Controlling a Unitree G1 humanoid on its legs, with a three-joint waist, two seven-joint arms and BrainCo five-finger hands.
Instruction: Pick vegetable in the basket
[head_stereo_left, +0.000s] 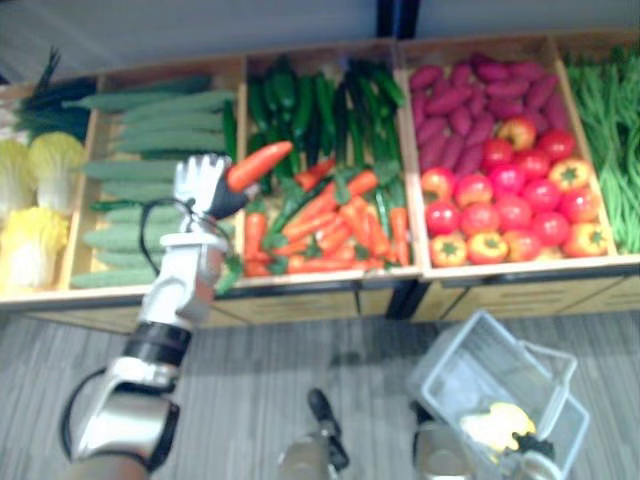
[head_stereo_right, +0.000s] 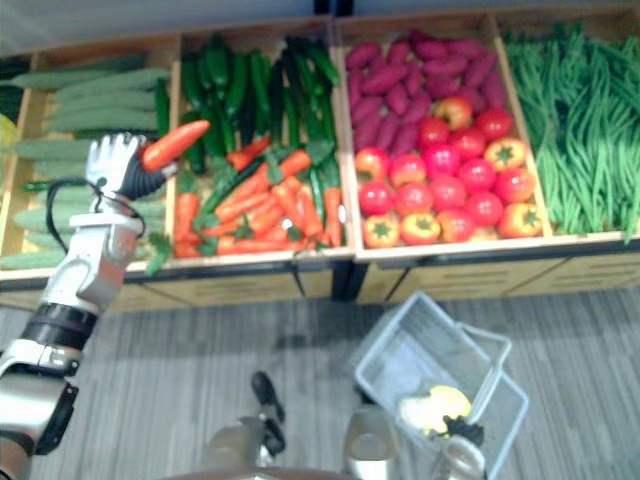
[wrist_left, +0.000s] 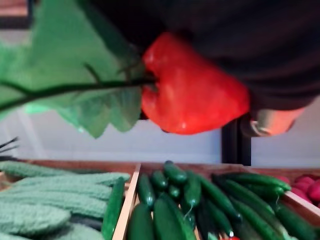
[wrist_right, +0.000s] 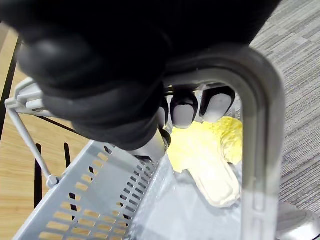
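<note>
Left robot hand (head_stereo_left: 205, 190) is closed on the carrot (head_stereo_left: 258, 165). Fingers and thumb pinch its thick end, and the tapered tip sticks out past the fingers, up and toward the robot's right. The carrot is held clear above the wooden crates (head_stereo_left: 300, 300), not touching the carrot pile (head_stereo_left: 335, 225) just below and right of that hand. In the left wrist view the leafy top (wrist_left: 75, 80) hangs off the thick end, close by the palm.

Right robot hand (wrist_right: 184, 107) is wrapped round the handle (wrist_right: 260, 150) of the basket (head_stereo_left: 455, 365). The basket hangs under that hand, over the floor and well apart from the left robot hand. A yellow leafy cabbage (wrist_right: 212, 155) lies inside.

Handling, our read:
- **Carrot:** it looks light, stiff and smooth-skinned with some gloss, so we expect it to be a bit slippery.
- **Where to hold:** a grip near the tip would likely squeeze it out along the taper. The thick shoulder is the place to hold, and that is where we have it.
- **Leaves:** they look soft and floppy, so no use as a hold.
- **Fragility:** not fragile, we'd say. A short drop into the basket should be fine.

Writing: we see no label, tag or print that we can read on the carrot, crates or basket.
</note>
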